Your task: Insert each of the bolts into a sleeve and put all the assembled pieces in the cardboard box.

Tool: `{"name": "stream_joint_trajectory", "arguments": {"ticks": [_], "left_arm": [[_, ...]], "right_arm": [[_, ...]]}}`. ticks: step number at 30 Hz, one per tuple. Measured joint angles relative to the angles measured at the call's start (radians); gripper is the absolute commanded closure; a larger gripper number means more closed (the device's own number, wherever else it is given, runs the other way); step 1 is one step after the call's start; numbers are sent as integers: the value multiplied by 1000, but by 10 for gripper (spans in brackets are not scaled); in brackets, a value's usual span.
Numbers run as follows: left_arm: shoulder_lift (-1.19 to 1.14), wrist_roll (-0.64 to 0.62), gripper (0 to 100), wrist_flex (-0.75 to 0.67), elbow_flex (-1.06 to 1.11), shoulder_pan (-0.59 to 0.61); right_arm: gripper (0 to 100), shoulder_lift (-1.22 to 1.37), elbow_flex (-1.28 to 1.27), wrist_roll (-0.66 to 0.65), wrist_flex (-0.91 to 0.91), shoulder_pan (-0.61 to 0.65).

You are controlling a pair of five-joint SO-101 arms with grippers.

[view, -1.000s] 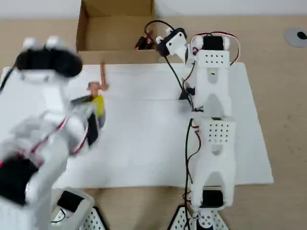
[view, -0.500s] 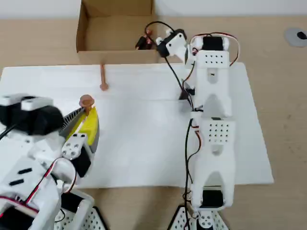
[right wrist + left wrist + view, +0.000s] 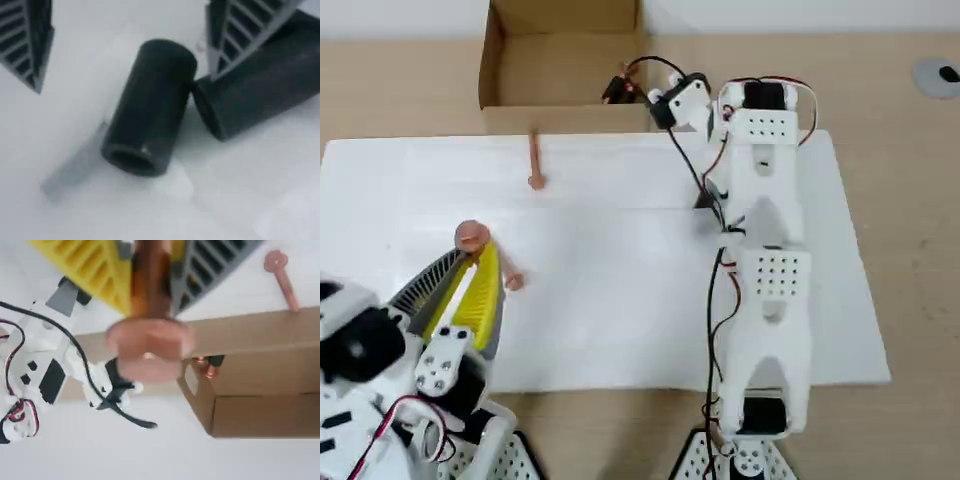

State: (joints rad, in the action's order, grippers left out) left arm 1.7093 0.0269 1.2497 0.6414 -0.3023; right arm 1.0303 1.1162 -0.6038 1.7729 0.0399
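The left gripper (image 3: 478, 255), clamped on a copper bolt (image 3: 472, 236) whose head juts past its tips, has drawn back in the last second to the near left of the desk (image 3: 905, 200). That bolt looks lifted and ready for a sleeve. Farther off, a second bolt (image 3: 534, 160) lies loose just before the cardboard box (image 3: 495, 70), one end up against it. The right gripper (image 3: 125, 80) stands wide around one black sleeve (image 3: 150, 107).

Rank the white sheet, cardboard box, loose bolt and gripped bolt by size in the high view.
1. white sheet
2. cardboard box
3. loose bolt and gripped bolt: they look alike, and the left gripper partly hides the gripped one, so unranked.
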Motion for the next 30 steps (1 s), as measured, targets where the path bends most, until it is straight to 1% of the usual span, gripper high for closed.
{"name": "stream_joint_trajectory", "arguments": {"ticks": [7,11,15,17,20,25,30], "left_arm": [[44,29,991,71,0,0],[77,49,991,74,-2,2],[83,49,991,74,0,2],[83,49,991,74,2,20],[84,49,991,74,2,57],[84,49,991,74,2,91],[84,49,991,74,2,92]], "right_arm": [[758,48,-2,-58,0,3],[758,60,3,-126,0,2],[760,63,5,-149,0,2],[762,63,5,-158,0,0],[822,63,5,-161,0,-2],[994,63,9,-161,-2,-8],[988,71,35,-161,-2,-9]]}}
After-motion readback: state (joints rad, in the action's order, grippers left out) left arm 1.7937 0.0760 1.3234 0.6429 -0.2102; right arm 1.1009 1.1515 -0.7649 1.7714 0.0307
